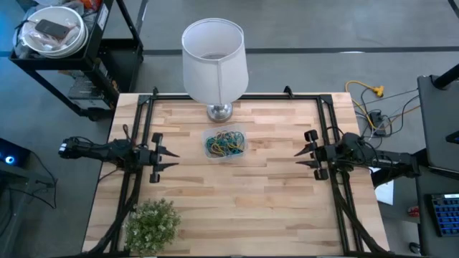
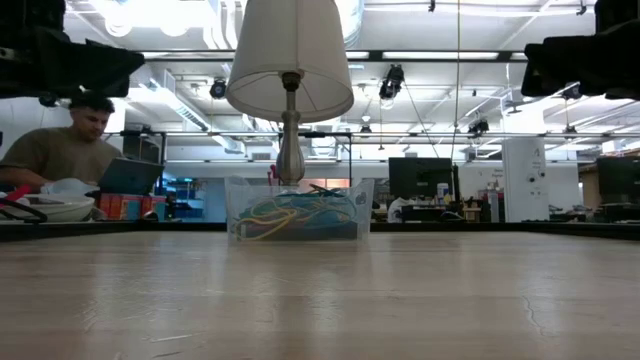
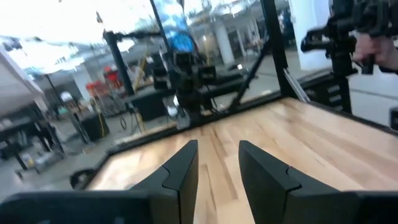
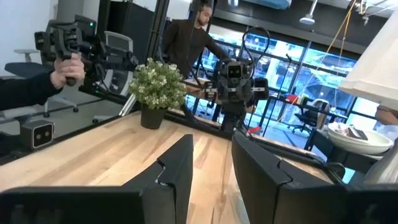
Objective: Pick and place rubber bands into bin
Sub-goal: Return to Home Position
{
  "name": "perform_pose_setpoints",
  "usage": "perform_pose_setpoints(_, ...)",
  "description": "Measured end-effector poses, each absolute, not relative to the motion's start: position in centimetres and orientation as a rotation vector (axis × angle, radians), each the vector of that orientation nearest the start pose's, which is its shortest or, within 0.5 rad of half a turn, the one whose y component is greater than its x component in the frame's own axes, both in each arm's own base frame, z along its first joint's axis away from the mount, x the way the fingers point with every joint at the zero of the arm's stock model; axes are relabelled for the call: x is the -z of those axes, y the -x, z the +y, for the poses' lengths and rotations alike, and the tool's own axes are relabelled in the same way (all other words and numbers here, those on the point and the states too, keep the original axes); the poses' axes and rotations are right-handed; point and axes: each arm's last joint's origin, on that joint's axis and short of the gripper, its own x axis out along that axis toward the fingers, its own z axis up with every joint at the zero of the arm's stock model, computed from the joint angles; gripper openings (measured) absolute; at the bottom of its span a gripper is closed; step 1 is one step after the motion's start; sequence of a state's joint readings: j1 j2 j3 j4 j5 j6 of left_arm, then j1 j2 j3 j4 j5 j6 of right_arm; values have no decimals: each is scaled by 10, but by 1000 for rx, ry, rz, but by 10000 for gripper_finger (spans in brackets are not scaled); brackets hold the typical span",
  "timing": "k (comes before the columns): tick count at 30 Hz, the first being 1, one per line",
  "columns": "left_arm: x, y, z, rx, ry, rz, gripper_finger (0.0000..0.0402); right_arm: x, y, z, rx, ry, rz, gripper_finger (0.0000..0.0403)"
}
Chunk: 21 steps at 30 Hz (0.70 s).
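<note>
At the far middle of the surface (image 1: 237,208), from above, the bin (image 1: 224,143) holds the rubber bands (image 1: 226,146) just before the lamp (image 1: 214,57). It lies between the left claw (image 1: 177,158) and the right claw (image 1: 297,158), well apart from both. At table height, the bands lie heaped inside it. Each wrist view shows that arm's fingers narrowly parted over bare wood.

Open-plan lab: grey floor (image 1: 301,79), black cart (image 1: 54,63) carrying bowls, exposed ceiling (image 2: 450,40) with ducts and strip lights, glazed partition (image 4: 298,71), one person (image 2: 55,150) seated at a laptop (image 2: 130,175).
</note>
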<state>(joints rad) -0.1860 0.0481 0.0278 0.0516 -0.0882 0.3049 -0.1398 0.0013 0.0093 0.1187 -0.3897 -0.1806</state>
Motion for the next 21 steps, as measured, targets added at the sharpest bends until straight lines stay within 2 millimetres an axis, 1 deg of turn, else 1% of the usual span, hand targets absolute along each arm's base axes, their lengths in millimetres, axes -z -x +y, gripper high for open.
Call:
perform_pose_setpoints(2,-175,-96,-16,87,-323,-80,100,-178,-95,-2,-237,215,-152,104)
perform_pose_setpoints(4,-172,-97,-16,88,-361,-73,100,-179,-95,-2,-237,219,-157,101)
perform_pose_setpoints(5,-174,-97,-16,83,-365,-99,100,-179,-95,-2,-236,222,-160,100)
perform_pose_setpoints(9,-173,-97,-16,102,-372,-90,100,-179,-95,-2,-236,228,-162,101)
perform_pose_setpoints(13,-179,-97,-16,127,-407,-168,100,-180,-95,-2,-234,251,-169,102)
perform_pose_setpoints(19,-176,-98,-9,79,-392,-120,100,-180,-95,-2,-232,271,-172,95)
perform_pose_setpoints(21,-174,-99,-6,94,-373,-100,100,-180,-95,-2,-232,277,-172,93)
